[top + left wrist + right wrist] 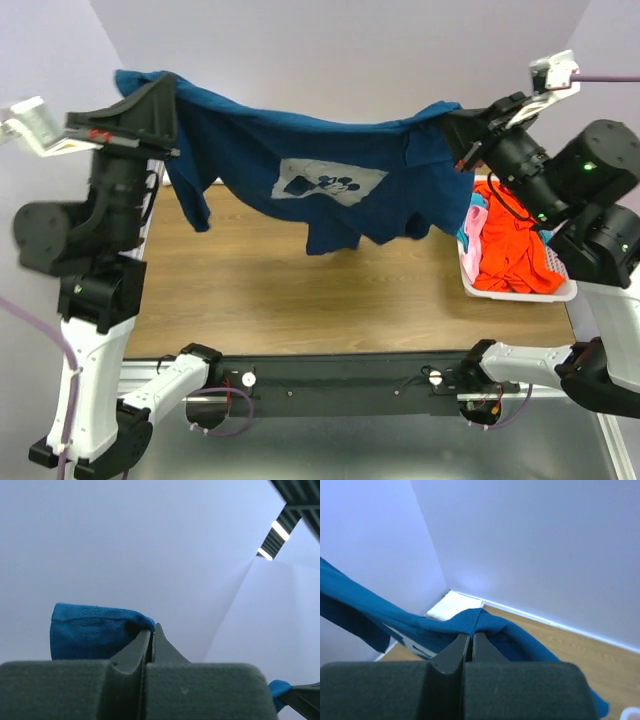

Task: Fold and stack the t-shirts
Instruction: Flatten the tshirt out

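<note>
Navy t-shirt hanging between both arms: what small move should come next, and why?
Probably lower both arms together to lay it flat: the left end effector and right end effector each pinch an edge of the navy t-shirt, which hangs sagging above the table.

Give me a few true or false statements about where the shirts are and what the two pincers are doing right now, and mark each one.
1. The blue t-shirt is stretched between the left pincer and the right pincer. True.
2. The left pincer is open and empty. False: it is shut on a fold of the blue t-shirt.
3. An orange shirt lies in the white basket at the right of the table. True.
4. The blue t-shirt lies folded flat on the table. False: it hangs unfolded, held up at both ends and sagging in the middle.
</note>
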Motion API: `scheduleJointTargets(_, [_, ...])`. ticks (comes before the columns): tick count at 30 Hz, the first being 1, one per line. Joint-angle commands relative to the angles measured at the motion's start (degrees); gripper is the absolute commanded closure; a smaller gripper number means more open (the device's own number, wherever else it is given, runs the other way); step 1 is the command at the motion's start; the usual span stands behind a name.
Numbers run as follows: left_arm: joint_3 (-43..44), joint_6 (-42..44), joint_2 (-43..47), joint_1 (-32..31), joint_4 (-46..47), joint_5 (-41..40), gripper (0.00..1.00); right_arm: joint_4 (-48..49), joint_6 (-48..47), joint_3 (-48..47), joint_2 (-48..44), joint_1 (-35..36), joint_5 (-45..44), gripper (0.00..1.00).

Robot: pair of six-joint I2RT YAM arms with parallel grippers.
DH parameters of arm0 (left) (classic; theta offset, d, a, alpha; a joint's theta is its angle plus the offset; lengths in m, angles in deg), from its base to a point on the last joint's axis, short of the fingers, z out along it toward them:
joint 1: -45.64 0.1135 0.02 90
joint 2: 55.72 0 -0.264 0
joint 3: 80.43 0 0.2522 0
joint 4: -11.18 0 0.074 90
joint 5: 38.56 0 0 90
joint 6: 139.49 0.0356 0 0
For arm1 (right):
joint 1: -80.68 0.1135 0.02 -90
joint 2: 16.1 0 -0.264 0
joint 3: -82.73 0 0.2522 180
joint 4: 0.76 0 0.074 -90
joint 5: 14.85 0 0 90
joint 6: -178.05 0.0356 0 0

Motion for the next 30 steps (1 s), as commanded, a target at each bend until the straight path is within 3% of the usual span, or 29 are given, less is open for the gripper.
scheduleJointTargets(1, [2.9, 3.7, 1.2, -0.3, 2.5, -0.2, 1.00, -3.4, -4.3, -4.1, 1.4, 0.2, 5.5, 0.99])
scheduleJointTargets(6, [1.9, 4.4, -0.8, -0.3, 2.6, -5.5, 1.00, -3.4, -7.6, -7.3, 4.5, 0.1, 2.7, 0.99])
scheduleJointTargets(10, [1.7, 5.2, -5.7, -0.2, 2.6, -9.5, 1.00, -3.2, -11.3, -9.7, 10.0, 0.1, -4.4, 0.99])
scheduleJointTargets(12, [3.1, 5.8, -12.3, 0.1, 2.0, -11.6, 1.00, -2.5, -14.6, -10.8, 14.2, 0.0, -12.2, 0.99])
scheduleJointTargets(14, [4.7, 5.7, -16.1, 1.2, 2.0, -12.3, 1.00, -2.3, -16.3, -12.2, 17.5, -1.5, -13.4, 0.99])
scheduleJointTargets(19, [17.6, 3.7, -31.5, 8.0, 1.7, 0.8, 1.00, -0.9, -17.0, -23.4, 29.9, -17.5, -2.1, 0.99])
scheduleJointTargets(21, [23.3, 4.0, -35.5, 8.9, 1.5, 3.7, 1.00, -0.8, -18.8, -29.8, 33.9, -18.7, -2.8, 0.99])
scheduleJointTargets(24, [39.0, 5.8, -41.5, 9.2, -2.2, 9.3, 1.00, 0.3, -22.2, -39.5, 37.7, -18.9, -0.3, 0.99])
scheduleJointTargets(27, [43.0, 5.5, -43.6, 10.3, -1.2, 13.4, 1.00, 5.1, -23.5, -36.3, 34.2, -18.9, 1.0, 0.99])
scheduleJointTargets(30, [38.6, 6.5, -41.7, 11.1, 0.8, 16.5, 1.00, 7.4, -24.3, -24.2, 25.6, -18.9, 4.9, 0.99])
